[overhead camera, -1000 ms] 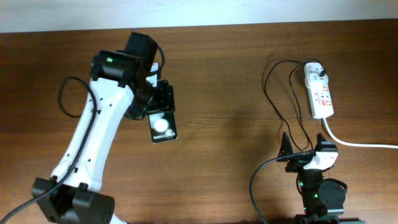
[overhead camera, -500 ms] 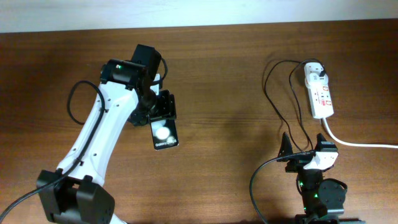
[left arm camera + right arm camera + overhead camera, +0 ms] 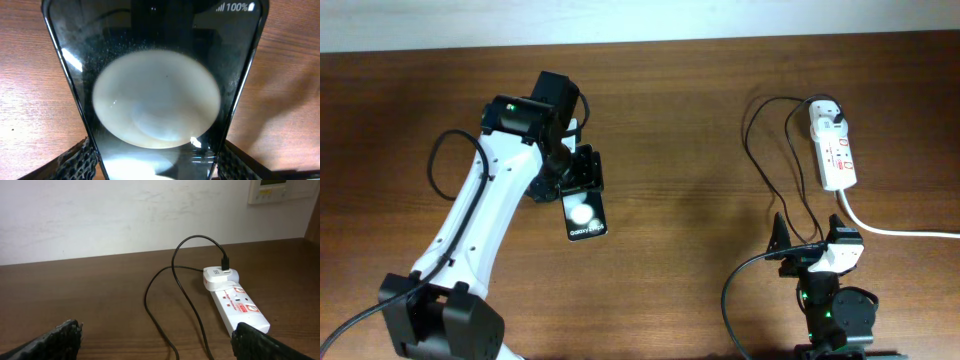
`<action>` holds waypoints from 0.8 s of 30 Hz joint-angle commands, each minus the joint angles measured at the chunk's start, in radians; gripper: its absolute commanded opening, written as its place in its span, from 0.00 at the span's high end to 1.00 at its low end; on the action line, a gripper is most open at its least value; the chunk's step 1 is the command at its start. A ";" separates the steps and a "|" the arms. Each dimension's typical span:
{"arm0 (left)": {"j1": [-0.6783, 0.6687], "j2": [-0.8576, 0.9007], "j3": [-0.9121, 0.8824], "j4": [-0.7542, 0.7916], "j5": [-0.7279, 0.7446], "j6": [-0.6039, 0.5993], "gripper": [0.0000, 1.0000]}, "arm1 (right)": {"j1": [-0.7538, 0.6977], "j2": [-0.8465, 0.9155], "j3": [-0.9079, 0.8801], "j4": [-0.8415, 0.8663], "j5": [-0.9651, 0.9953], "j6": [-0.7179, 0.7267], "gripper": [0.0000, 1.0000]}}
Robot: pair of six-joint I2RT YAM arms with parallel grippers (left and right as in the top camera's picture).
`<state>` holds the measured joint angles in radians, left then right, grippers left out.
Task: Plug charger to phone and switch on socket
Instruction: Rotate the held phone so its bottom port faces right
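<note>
Black phone [image 3: 585,212] clamped in your left gripper [image 3: 578,172]; right gripper [image 3: 157,342] hangs wide, empty. Phone-positioning step, likely. Next you need the charger [image 3: 199,236] tip grasped; socket [image 3: 239,309] switch untouched.

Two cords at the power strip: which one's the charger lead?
The thin black cable, plugged into the white adapter at the far end of the strip and looping away. The thick white cord leaves the strip's near end.

The phone [image 3: 156,100] is showing a glossy black face (dust-speckled), the table [image 3: 700,120] is showing matt brown wood grain, and the socket [image 3: 240,309] is looking like smooth white plastic.
</note>
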<state>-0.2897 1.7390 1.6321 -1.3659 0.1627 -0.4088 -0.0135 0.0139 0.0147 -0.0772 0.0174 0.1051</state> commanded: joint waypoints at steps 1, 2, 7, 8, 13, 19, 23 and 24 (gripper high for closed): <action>0.000 -0.020 -0.005 0.004 0.018 -0.018 0.39 | -0.008 -0.005 -0.009 -0.001 0.009 0.003 0.01; 0.000 -0.020 -0.006 0.005 0.018 -0.028 0.38 | -0.008 -0.005 -0.009 -0.001 0.009 0.003 0.01; 0.000 -0.014 -0.008 0.004 0.067 -0.077 0.39 | -0.008 -0.005 -0.009 -0.001 0.009 0.003 0.01; 0.000 -0.011 -0.008 0.004 0.078 -0.077 0.39 | -0.008 -0.005 -0.009 -0.001 0.009 0.003 0.01; 0.000 0.000 -0.008 0.000 0.201 -0.076 0.40 | -0.008 -0.005 -0.009 -0.001 0.009 0.003 0.01; 0.000 0.000 -0.008 -0.003 0.401 -0.076 0.40 | -0.008 -0.005 -0.009 -0.001 0.010 0.003 0.01; 0.000 0.000 -0.008 -0.004 0.528 -0.076 0.40 | -0.008 -0.005 -0.009 0.000 0.021 0.003 0.01; 0.000 0.000 -0.008 -0.003 0.538 -0.076 0.40 | -0.008 -0.005 -0.009 0.000 0.020 0.003 0.01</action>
<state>-0.2897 1.7393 1.6268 -1.3685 0.5823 -0.4763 -0.0135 0.0139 0.0147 -0.0769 0.0219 0.1047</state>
